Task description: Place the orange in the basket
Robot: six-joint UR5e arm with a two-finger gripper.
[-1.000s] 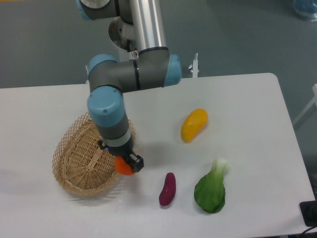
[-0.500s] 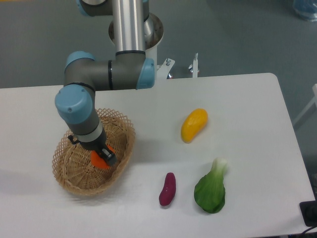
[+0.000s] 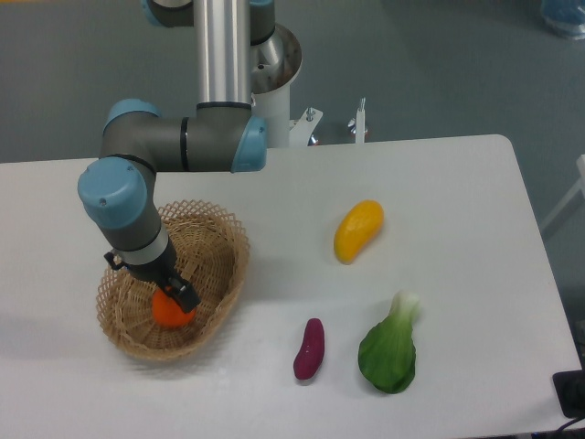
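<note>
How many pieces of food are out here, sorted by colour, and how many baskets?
Orange: 1, small round orange fruit at the claw, inside the basket
Yellow: 1, elongated yellow mango-like fruit
Purple: 1, small purple eggplant-like vegetable
Green: 1, leafy green bok choy
Baskets: 1, oval tan woven wicker basket
Total: 5

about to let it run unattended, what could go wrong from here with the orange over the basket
The gripper is low inside the basket with the orange at its fingertips; whether the fruit already rests on the weave cannot be told. If released high, it may bounce or roll toward the shallow rim. The fingers sit close to the wicker, so lifting out could snag and drag the light basket.
</note>
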